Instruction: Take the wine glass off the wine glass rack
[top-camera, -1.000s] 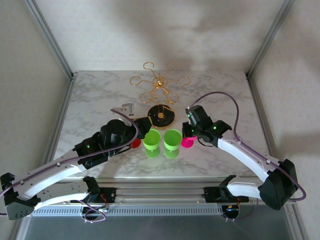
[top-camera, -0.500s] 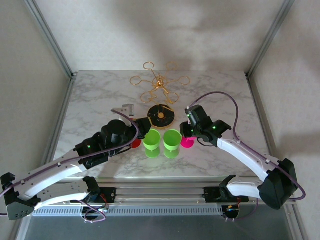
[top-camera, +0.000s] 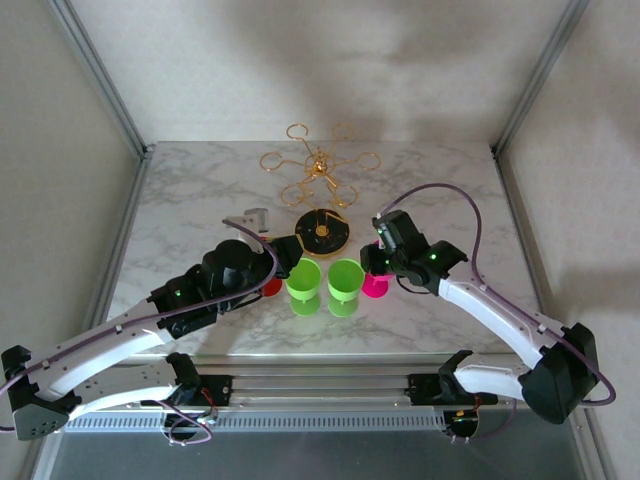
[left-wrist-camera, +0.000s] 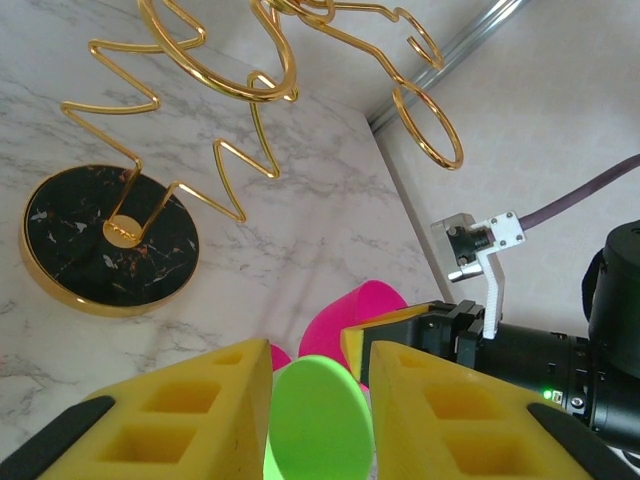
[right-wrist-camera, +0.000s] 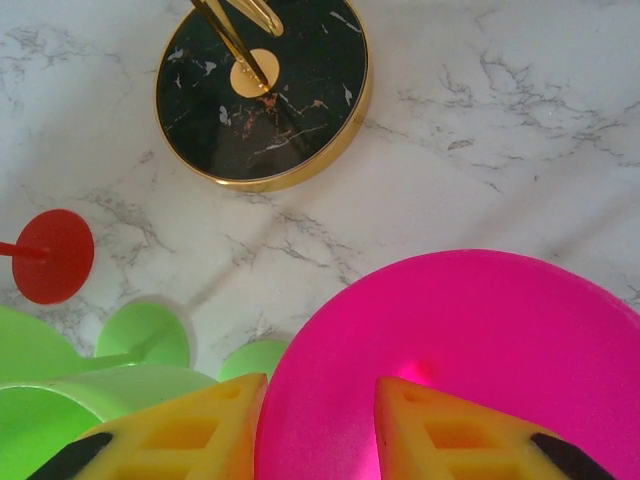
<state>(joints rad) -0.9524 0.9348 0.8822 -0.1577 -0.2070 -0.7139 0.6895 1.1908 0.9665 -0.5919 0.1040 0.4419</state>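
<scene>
The gold wire rack (top-camera: 318, 165) stands at the back centre on its round black-and-gold base (top-camera: 322, 232), and its loops hold no glass. In front of it stand a red wine glass (top-camera: 270, 287), two green ones (top-camera: 303, 280) (top-camera: 346, 282) and a pink one (top-camera: 377, 286). My left gripper (top-camera: 292, 252) is open beside the left green glass, whose bowl (left-wrist-camera: 315, 415) shows between the yellow fingers. My right gripper (top-camera: 378, 262) is open just above the pink glass (right-wrist-camera: 470, 330), its fingers overlapping the rim.
Rack arms (left-wrist-camera: 250, 85) hang above and ahead of the left wrist. The rack base (right-wrist-camera: 262, 90) lies just beyond the right fingers, with the red foot (right-wrist-camera: 55, 255) to its left. Metal frame posts (top-camera: 100, 75) flank the marble table (top-camera: 200, 200).
My right gripper has shifted slightly up and to the right while the pink glass stayed put. The left arm and the other glasses have not moved.
</scene>
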